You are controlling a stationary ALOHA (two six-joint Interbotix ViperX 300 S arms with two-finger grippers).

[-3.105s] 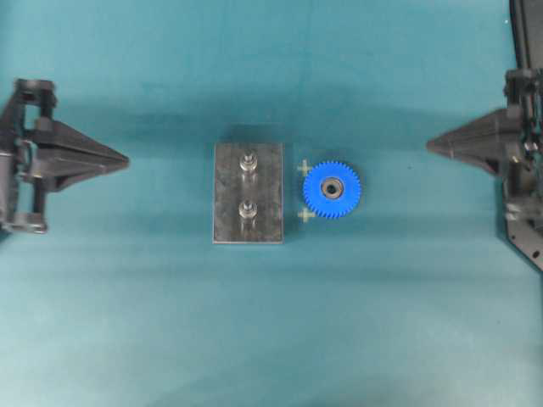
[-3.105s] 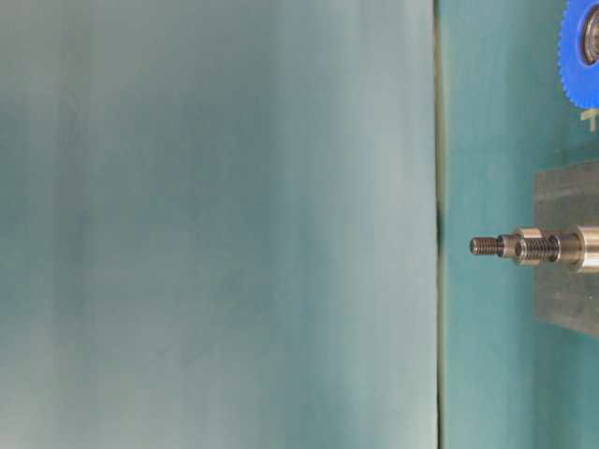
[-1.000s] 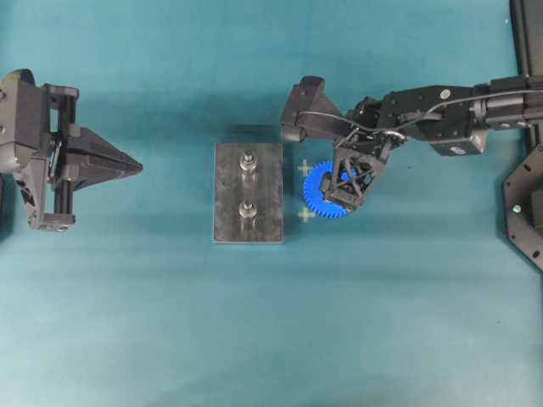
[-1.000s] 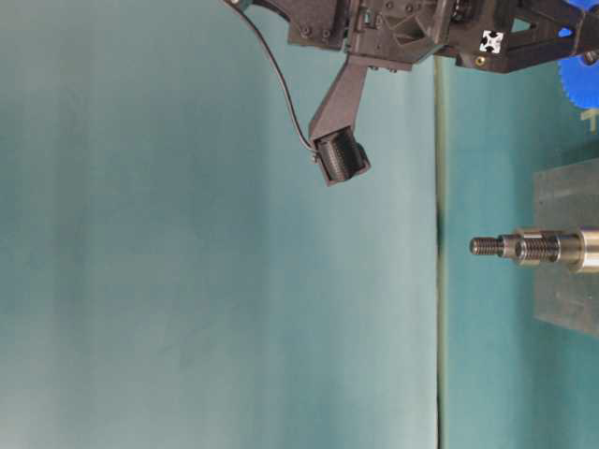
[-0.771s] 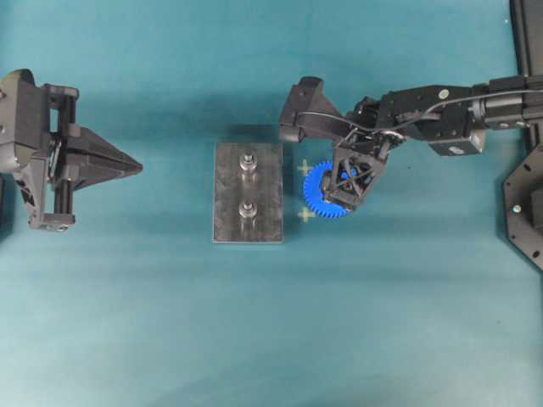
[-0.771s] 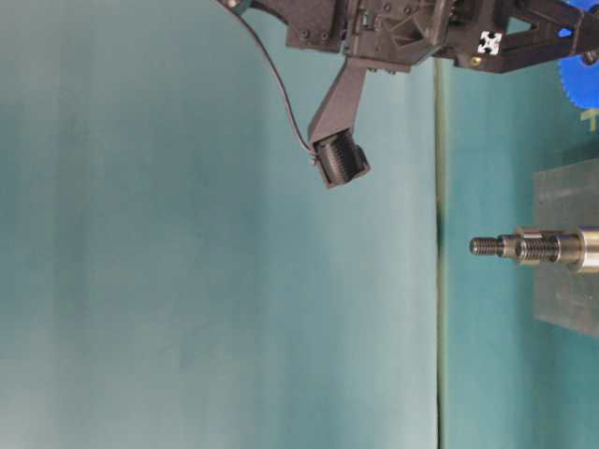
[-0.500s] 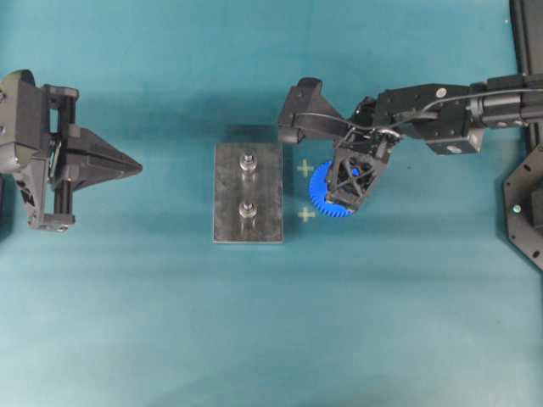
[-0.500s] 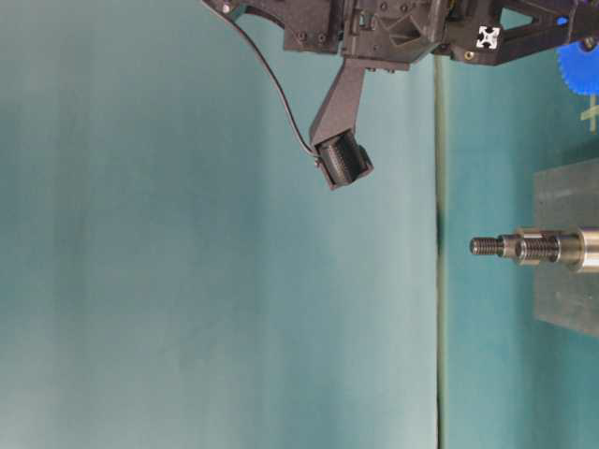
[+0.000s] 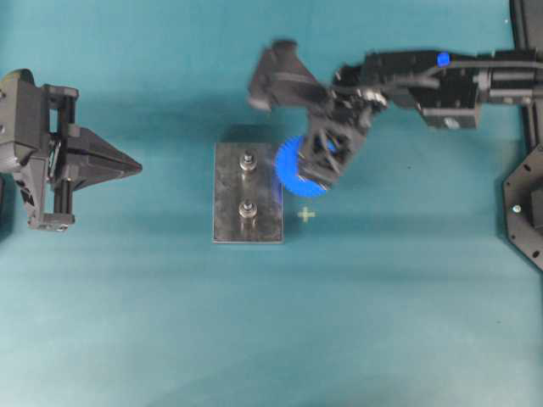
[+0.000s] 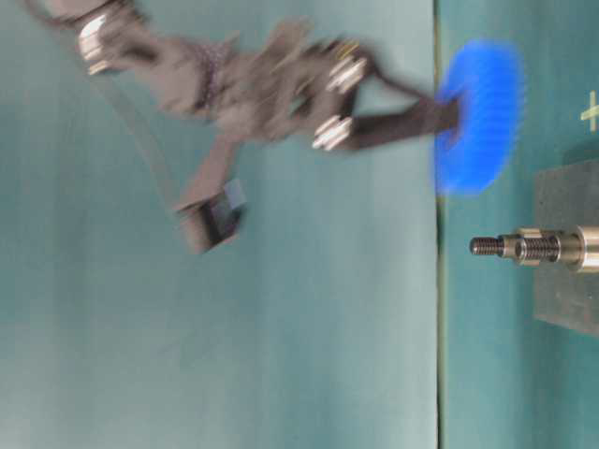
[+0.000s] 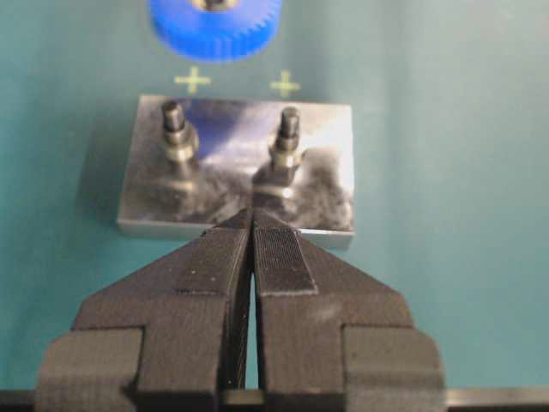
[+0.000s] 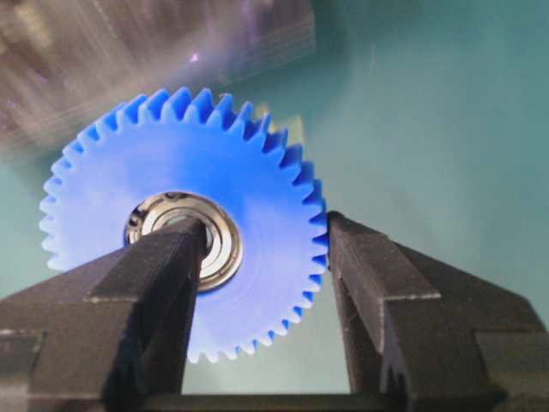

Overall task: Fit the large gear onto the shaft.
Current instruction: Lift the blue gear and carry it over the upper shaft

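There is one large gear point(image 9: 301, 170), bright blue, and it is lifted off the teal surface point(image 9: 254, 322). In the overhead view it hangs just right of the centre, and its left edge overlaps the right edge of the one grey metal plate point(image 9: 229, 203). The right end effector point(image 12: 262, 257) pinches it: one finger point(image 12: 154, 283) lies over the silvery bearing hub and the other finger point(image 12: 369, 283) presses on the toothed rim. On the plate stand two steel posts, the shaft point(image 9: 248, 161) nearer the gear and a second post point(image 9: 247, 209) below it in the frame; both are bare. One yellow cross mark point(image 9: 306, 214) shows right of the plate in the overhead view. At the left edge the left end effector point(image 11: 251, 257) has its two fingers pressed together with nothing between them.
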